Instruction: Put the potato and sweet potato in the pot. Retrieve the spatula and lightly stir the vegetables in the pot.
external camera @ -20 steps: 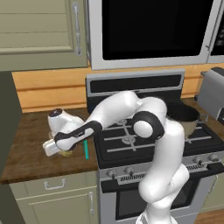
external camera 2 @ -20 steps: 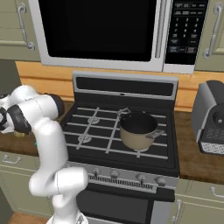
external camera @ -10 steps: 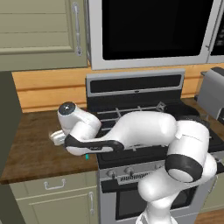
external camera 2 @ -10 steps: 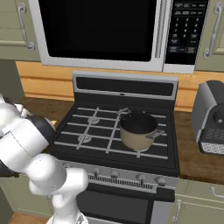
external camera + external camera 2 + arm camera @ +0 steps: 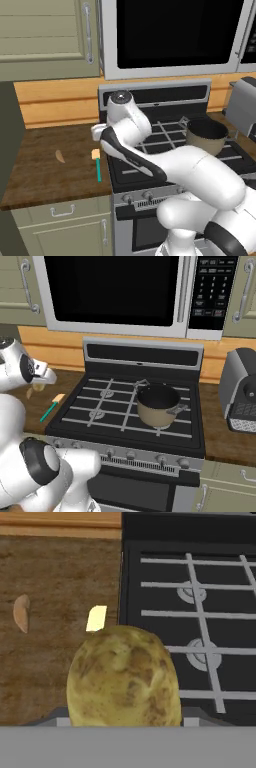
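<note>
The claw [image 5: 122, 724] is clamped on the potato [image 5: 124, 677] at bottom centre; the sweet potato [image 5: 21, 613] lies at left on the counter [image 5: 55, 662], spatula [image 5: 97, 165] beside the stove [image 5: 200, 587].

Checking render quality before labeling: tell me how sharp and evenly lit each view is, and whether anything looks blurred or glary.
Left base view: flat even light, soft-edged, sweet potato small and vague. Right base view: equally soft, pot interior dark, no glare. Hand view: potato looms large, mottled and slightly blurry; spatula head brightly washed out.
</note>
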Motion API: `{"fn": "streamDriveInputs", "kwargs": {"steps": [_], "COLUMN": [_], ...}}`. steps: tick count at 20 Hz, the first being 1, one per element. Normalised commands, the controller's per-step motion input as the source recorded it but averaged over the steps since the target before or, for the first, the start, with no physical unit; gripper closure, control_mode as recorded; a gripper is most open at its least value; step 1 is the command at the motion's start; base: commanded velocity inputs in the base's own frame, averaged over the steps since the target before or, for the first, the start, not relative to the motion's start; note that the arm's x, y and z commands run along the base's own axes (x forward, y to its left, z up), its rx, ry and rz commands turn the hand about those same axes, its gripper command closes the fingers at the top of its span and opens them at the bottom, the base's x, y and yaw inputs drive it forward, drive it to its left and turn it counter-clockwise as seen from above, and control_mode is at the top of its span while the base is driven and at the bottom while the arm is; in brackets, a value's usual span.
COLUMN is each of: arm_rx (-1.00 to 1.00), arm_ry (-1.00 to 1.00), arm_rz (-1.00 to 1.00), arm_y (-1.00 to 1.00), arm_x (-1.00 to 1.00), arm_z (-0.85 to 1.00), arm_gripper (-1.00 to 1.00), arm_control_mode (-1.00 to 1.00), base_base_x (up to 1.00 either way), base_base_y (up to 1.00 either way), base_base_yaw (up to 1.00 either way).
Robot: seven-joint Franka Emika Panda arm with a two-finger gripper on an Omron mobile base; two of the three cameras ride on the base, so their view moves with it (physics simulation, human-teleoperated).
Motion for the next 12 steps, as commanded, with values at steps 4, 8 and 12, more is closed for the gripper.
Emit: {"fn": "streamDriveInputs", "kwargs": {"steps": [4,8,12], "arm_rx": [0.09,0.07,0.05], "arm_ry": [0.00,-0.01,-0.03], "arm_rz": [-0.08,-0.07,-0.08], "arm_y": [-0.93,-0.95,-1.00], "arm_x": [0.00,0.00,0.00], "arm_z": [0.55,0.41,0.38], "arm_gripper": [1.00,1.00,1.00], "arm_control_mode": [-1.00,-1.00,-1.00], "base_base_x": [0.00,0.00,0.00], "base_base_y": [0.00,0.00,0.00], "base_base_yaw": [0.00,0.00,0.00]}}
